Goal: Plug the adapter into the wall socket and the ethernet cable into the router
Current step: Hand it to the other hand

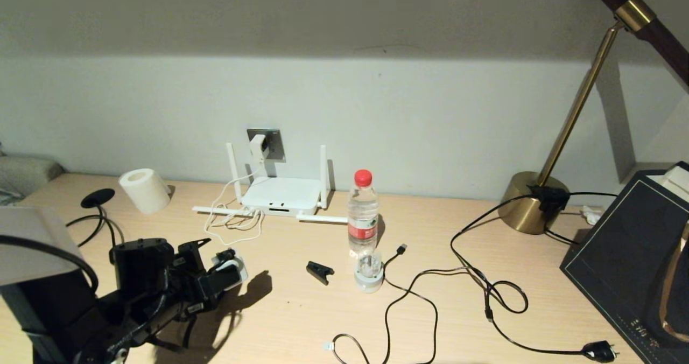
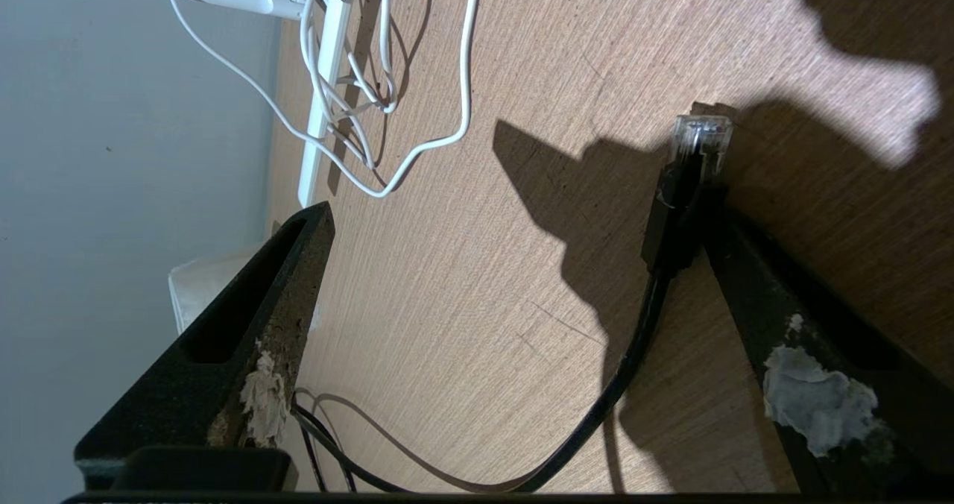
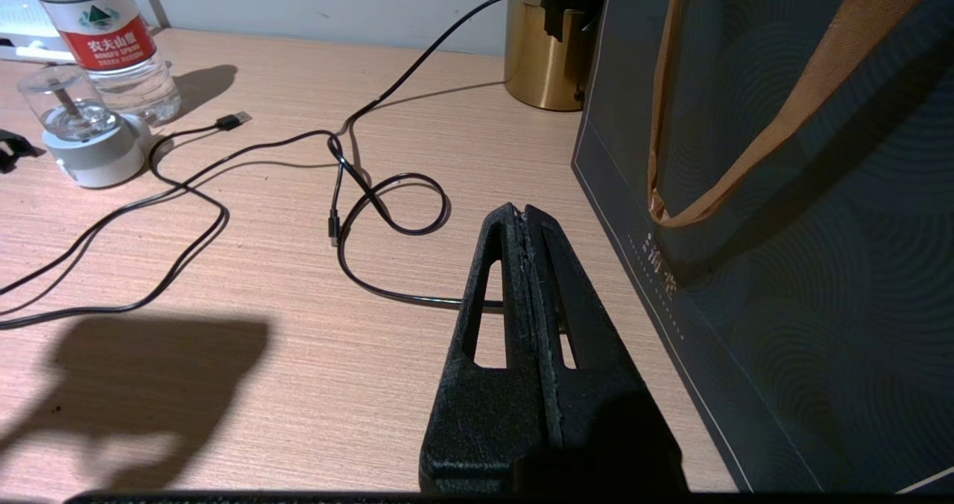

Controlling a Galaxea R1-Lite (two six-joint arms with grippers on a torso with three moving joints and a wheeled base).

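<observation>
The white adapter (image 1: 258, 147) sits in the grey wall socket (image 1: 274, 143), and its thin white cord (image 1: 232, 228) loops down to the desk beside the white router (image 1: 280, 194). My left gripper (image 1: 229, 267) hovers low over the desk in front of the router, open wide. In the left wrist view the ethernet cable (image 2: 633, 355) curves between the fingers of my left gripper (image 2: 510, 157). Its clear-tipped connector (image 2: 697, 140) leans against one finger, and the other finger stands far off. My right gripper (image 3: 523, 212) is shut on nothing near the dark bag.
A water bottle (image 1: 363, 213), a small domed gadget (image 1: 368, 275) and a black clip (image 1: 320, 271) stand mid-desk. A thin USB cable (image 1: 401, 249) and the lamp cord (image 1: 487, 299) sprawl to the right. Brass lamp base (image 1: 533, 202), dark bag (image 1: 630, 261), paper roll (image 1: 144, 190).
</observation>
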